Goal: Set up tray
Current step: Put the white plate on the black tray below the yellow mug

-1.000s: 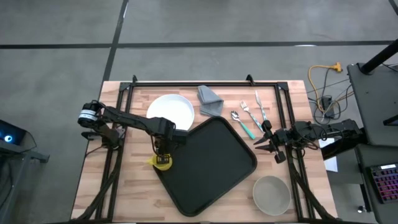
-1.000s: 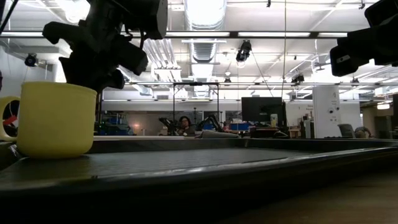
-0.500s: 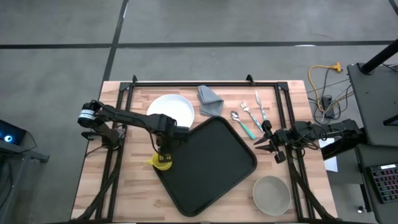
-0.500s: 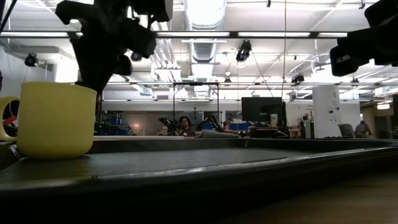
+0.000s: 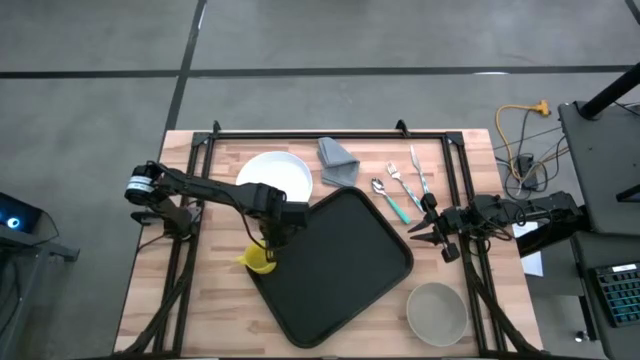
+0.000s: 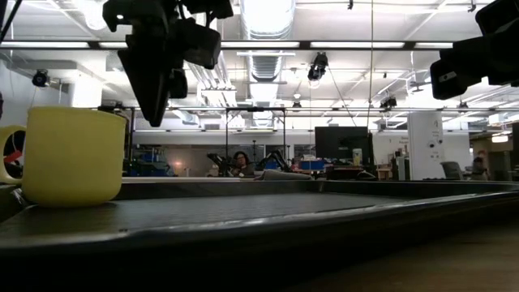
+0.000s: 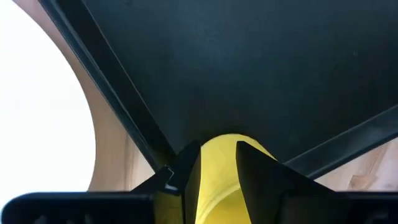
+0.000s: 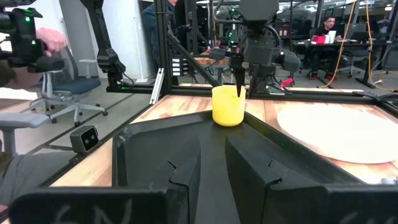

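The black tray (image 5: pixel 340 262) lies at a slant on the wooden table. A yellow cup (image 5: pixel 258 261) (image 6: pixel 71 156) (image 8: pixel 228 106) stands upright on its base in the tray's left corner, handle (image 6: pixel 8 154) toward the table's left. My left gripper (image 5: pixel 269 243) (image 6: pixel 153 113) (image 7: pixel 217 152) hangs above the cup's far-right side with its fingers pointing down, narrowly open and clear of the cup. My right gripper (image 5: pixel 413 233) (image 8: pixel 214 146) waits slightly open and raised at the tray's right edge, pointing left.
A white plate (image 5: pixel 275 180) lies beyond the tray's left corner. A grey folded napkin (image 5: pixel 338 161) is at the far edge. A spoon, a fork and other cutlery (image 5: pixel 402 190) lie far right. A grey bowl (image 5: pixel 437 312) sits near right. People show in the room behind.
My left gripper has risen off the yellow cup's rim and shifted slightly toward the table's right and far side. The cup has stayed upright in the tray's corner. The right arm has kept still.
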